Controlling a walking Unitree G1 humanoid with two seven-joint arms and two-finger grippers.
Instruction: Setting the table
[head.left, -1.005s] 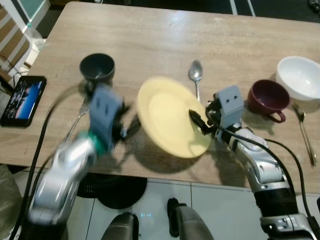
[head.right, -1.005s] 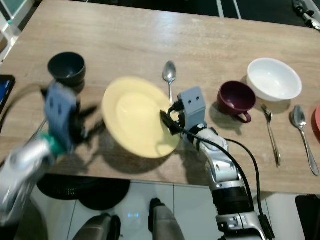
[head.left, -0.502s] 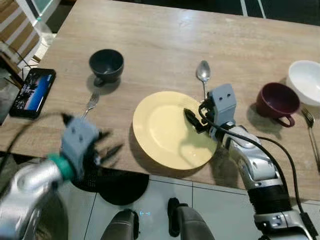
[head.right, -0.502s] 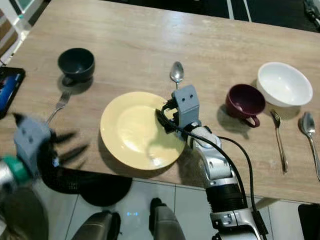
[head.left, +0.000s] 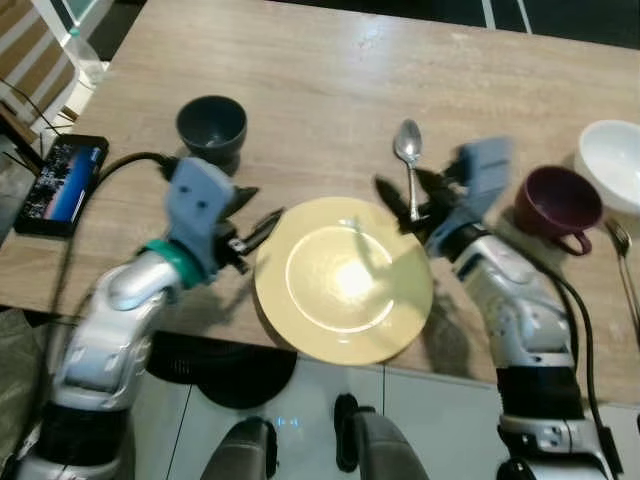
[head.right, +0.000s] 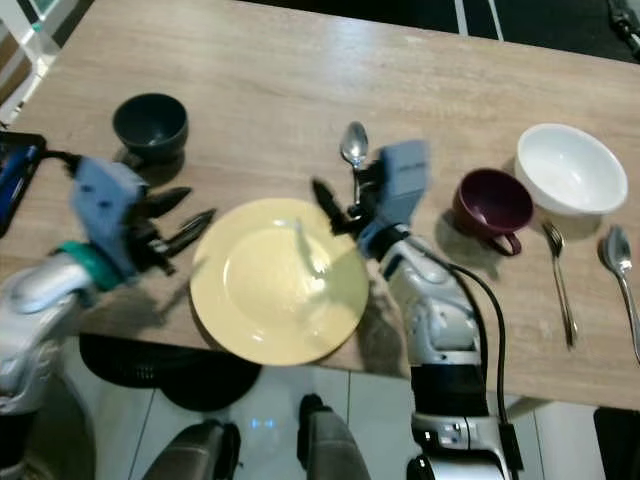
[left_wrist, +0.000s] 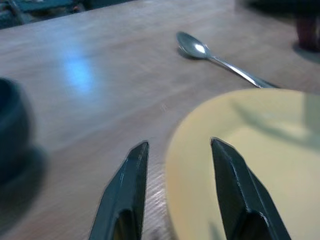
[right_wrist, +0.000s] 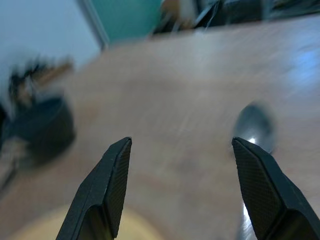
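Note:
A yellow plate (head.left: 343, 278) lies flat at the table's front edge, its near rim out over the edge. My left gripper (head.left: 262, 205) is open at the plate's left rim. In the left wrist view the plate's rim (left_wrist: 172, 150) runs between the two fingers (left_wrist: 125, 195). My right gripper (head.left: 405, 200) is open and holds nothing, hovering over the plate's far right rim beside a silver spoon (head.left: 408, 150). In the right wrist view its fingers (right_wrist: 105, 185) stand wide apart with the spoon (right_wrist: 255, 127) ahead. A dark cup (head.left: 211, 125) stands at the far left.
A maroon cup (head.left: 557, 200) and a white bowl (head.left: 612, 175) stand to the right, with a fork (head.right: 557, 270) and a second spoon (head.right: 620, 260) beside them. A phone (head.left: 62, 180) lies at the table's left edge. Tiled floor lies below the table's front edge.
The plate, held tilted by the right gripper, now lies flat. The right gripper has let go and drawn back toward the spoon. The left arm has come up to the plate's left rim.

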